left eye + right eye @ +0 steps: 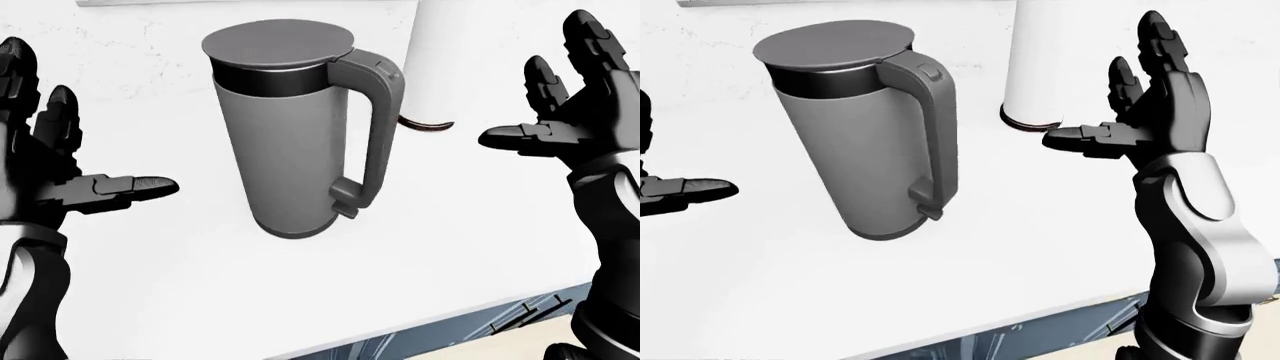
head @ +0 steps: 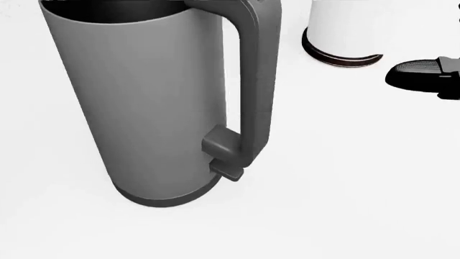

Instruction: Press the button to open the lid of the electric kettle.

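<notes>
Left hand (image 1: 60, 169) and right hand (image 1: 1145, 101) hover spread, palms facing inward, holding nothing, each well apart from the grey kettle (image 1: 290, 127) between them. The kettle stands upright on the white counter (image 1: 450, 240), lid (image 1: 277, 41) closed, button (image 1: 931, 73) atop its handle (image 1: 375, 127). Beyond the kettle's handle stands a white cylinder (image 1: 1050, 60).

A white cylinder with a dark ring at its base (image 1: 1045, 67) stood upright on the white counter (image 1: 200, 300) — just beyond the right hand's thumb in the right-eye view. Below that hand, past the counter's edge, a cabinet front with dark bar handles (image 1: 530, 313) showed — well apart from the cylinder.
</notes>
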Motion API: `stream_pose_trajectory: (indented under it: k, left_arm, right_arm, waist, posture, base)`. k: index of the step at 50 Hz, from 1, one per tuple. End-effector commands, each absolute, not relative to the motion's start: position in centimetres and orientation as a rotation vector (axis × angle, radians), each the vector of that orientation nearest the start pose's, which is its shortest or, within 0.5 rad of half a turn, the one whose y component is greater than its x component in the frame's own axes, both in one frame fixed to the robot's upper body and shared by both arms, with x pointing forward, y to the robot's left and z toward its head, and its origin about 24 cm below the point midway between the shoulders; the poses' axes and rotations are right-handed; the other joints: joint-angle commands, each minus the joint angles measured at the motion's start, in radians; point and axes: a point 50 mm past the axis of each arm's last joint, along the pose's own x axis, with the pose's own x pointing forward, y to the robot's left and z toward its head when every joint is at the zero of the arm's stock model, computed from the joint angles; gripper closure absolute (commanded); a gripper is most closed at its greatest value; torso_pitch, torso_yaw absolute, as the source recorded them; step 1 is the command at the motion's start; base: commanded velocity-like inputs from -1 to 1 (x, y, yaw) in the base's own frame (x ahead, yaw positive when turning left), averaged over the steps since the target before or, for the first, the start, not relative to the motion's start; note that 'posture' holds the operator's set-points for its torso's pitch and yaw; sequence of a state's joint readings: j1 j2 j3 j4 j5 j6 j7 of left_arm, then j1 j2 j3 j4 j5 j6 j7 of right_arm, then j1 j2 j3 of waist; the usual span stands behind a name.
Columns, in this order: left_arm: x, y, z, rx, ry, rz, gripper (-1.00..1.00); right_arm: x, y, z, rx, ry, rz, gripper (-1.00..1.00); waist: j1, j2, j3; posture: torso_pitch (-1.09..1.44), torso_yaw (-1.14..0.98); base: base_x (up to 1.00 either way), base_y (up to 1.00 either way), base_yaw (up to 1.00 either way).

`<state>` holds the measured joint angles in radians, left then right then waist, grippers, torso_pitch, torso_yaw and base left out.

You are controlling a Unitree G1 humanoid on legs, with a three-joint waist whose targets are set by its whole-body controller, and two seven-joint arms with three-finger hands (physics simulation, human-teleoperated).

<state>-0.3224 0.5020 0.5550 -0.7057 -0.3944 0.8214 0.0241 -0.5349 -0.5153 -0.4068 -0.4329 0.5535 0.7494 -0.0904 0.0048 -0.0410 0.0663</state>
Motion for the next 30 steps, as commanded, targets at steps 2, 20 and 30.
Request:
stream_pose_trajectory:
  k: [2,20,30]
  left_arm:
    - [21.7,26.4,26.8,0.162,-0.441,0.258,-1.0]
    - [21.2,25.7,26.5,0.246,-0.493,0.218,-1.0]
    - [21.3,25.6,26.0,0.233,-0.466,0.209,-1.0]
  right_arm:
    - [27.1,-24.2,27.6,0.022,-0.399,-0.076,-1.0]
    - [27.6,-24.9,27.4,-0.011,-0.403,-0.196,-1.0]
    - [27.5,-24.9,26.9,-0.002,-0.383,-0.18,-1.0]
  waist:
    - [0.003,-0.01,-0.013]
    - [-0.007,0.048,-0.03]
    - [0.0,0.04,-0.055]
  posture:
    - [0.0,0.0]
    - [0.0,0.0]
    - [-0.04,0.0]
  base:
    - [0.0,0.0,0.0]
    - [0.0,0.0,0.0]
    - [0.0,0.0,0.0]
